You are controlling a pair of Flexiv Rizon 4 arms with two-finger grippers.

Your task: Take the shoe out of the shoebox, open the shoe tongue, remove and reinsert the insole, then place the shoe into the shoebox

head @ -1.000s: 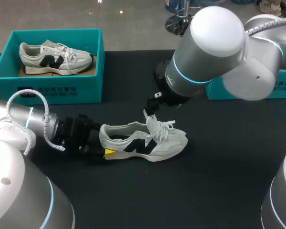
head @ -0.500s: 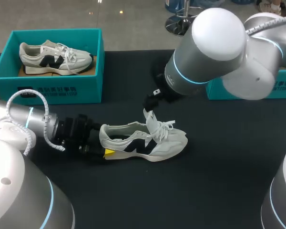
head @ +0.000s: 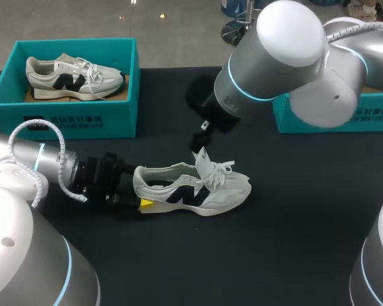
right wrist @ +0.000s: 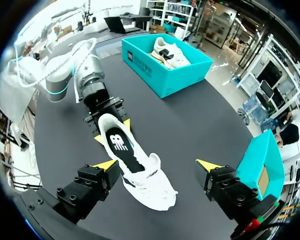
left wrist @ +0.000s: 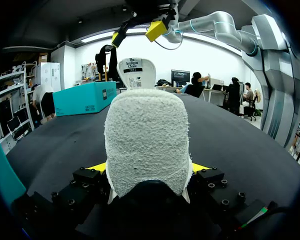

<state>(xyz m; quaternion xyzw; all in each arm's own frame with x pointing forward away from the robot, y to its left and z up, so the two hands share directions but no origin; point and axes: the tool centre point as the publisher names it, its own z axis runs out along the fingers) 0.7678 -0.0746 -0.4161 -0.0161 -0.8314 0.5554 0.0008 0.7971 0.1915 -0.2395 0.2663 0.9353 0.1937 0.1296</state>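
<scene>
Left wrist view: my left jaws pinch the heel of the shoe (left wrist: 147, 140), a yellow tip on each side. In the head view the shoe stands on its sole on the black counter (head: 306, 242). My right jaws hang spread wide above its tongue. Farther back, the teal shoebox (head: 70, 121) holds a second shoe (head: 73, 78).

The shoe (head: 193, 187) is white and black, shoebox (head: 83, 121) teal, table (head: 293, 242) black.

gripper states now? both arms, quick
Left gripper: shut on the shoe, at its heel.
Right gripper: open, empty, above the shoe.
</scene>
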